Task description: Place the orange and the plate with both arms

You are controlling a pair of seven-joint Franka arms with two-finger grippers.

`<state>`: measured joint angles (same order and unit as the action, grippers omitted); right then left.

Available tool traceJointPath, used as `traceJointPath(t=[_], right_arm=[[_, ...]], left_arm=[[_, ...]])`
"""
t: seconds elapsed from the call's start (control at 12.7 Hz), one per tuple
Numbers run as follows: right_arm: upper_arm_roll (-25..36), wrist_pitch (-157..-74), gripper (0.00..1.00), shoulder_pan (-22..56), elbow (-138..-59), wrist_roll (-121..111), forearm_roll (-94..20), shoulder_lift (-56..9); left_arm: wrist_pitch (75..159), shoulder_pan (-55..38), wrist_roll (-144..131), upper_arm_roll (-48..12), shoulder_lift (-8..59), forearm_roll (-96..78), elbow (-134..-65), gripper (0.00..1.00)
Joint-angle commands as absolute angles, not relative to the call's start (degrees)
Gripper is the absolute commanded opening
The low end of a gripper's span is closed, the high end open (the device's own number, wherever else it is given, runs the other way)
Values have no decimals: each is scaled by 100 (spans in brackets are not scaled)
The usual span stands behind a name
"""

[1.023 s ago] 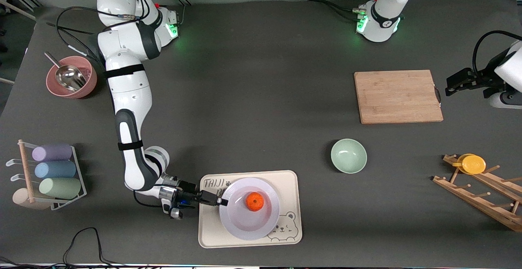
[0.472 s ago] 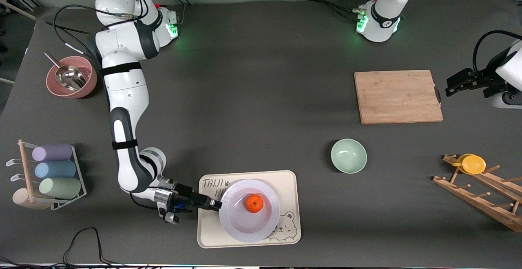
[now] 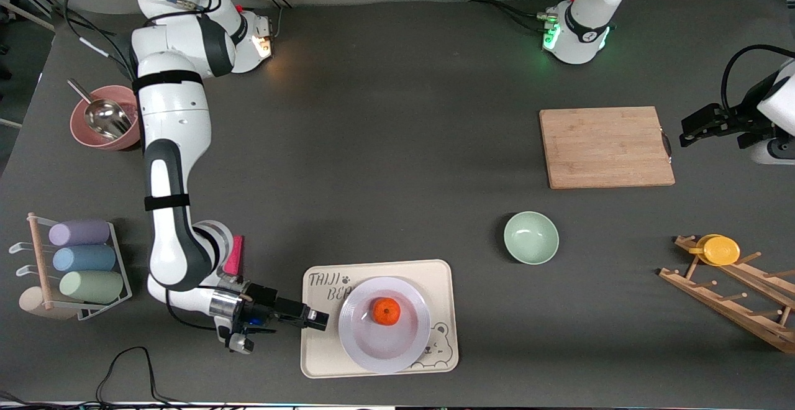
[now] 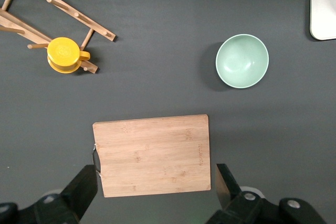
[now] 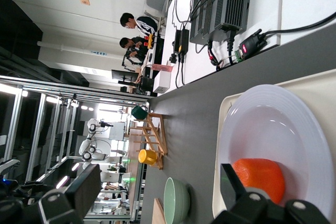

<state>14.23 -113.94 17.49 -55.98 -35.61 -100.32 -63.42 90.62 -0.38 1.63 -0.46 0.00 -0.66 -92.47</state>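
Note:
The orange (image 3: 386, 310) lies in the white plate (image 3: 372, 345), which sits on the cream bear tray (image 3: 323, 360) near the front camera. My right gripper (image 3: 318, 321) is open and empty, well up over the tray's edge at the right arm's end, a short gap from the plate's rim. In the right wrist view the plate (image 5: 273, 129) and the orange (image 5: 260, 179) lie just ahead of the open right gripper (image 5: 157, 182). My left gripper (image 3: 685, 133) waits open and empty, up over the table beside the cutting board (image 3: 605, 147); its view shows the board (image 4: 152, 156) below the gripper (image 4: 155, 174).
A mint-green bowl (image 3: 531, 237) stands between the tray and the board. A wooden rack with a yellow cup (image 3: 719, 250) is at the left arm's end. A pink bowl with a scoop (image 3: 109, 118), a cup rack (image 3: 77, 261) and a pink object (image 3: 235, 255) are at the right arm's end.
My right gripper has let go of the plate's rim and drawn back toward the right arm's end. The plate with the orange now rests on the tray. The left arm has not moved.

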Motion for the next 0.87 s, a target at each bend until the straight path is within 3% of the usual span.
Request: traceJointPath(t=[0.0, 0.31, 0.79], right_arm=[[1573, -11461, 100, 1890, -6414, -3445, -9495, -5636], [1582, -11461, 100, 1916, -7434, -3200, -8273, -4625], [1582, -11452, 100, 1925, -8217, -2077, -6043, -3483]], left_arm=[[9062, -114, 53, -18, -70, -53, -9220, 100], [9062, -114, 44, -18, -70, -35, -9211, 100], [9062, -123, 35, -26, -79, 97, -9211, 100]])
